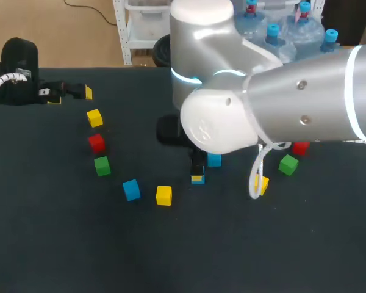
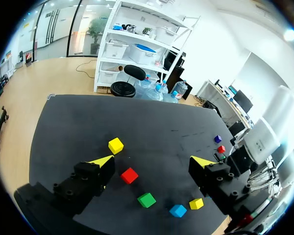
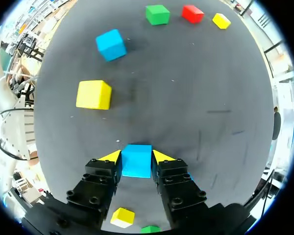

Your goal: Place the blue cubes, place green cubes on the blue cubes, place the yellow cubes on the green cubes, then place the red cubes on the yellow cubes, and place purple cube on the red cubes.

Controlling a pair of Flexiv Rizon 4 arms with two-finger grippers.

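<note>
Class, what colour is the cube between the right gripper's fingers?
Blue cube; right wrist view shows it best.

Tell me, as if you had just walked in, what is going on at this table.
The right gripper is shut on a blue cube, low over the middle of the table. The left gripper hangs open and empty above the table's left side. A yellow cube, a red cube and a green cube lie loose and apart, among others. No stack shows in what the arm leaves visible.
</note>
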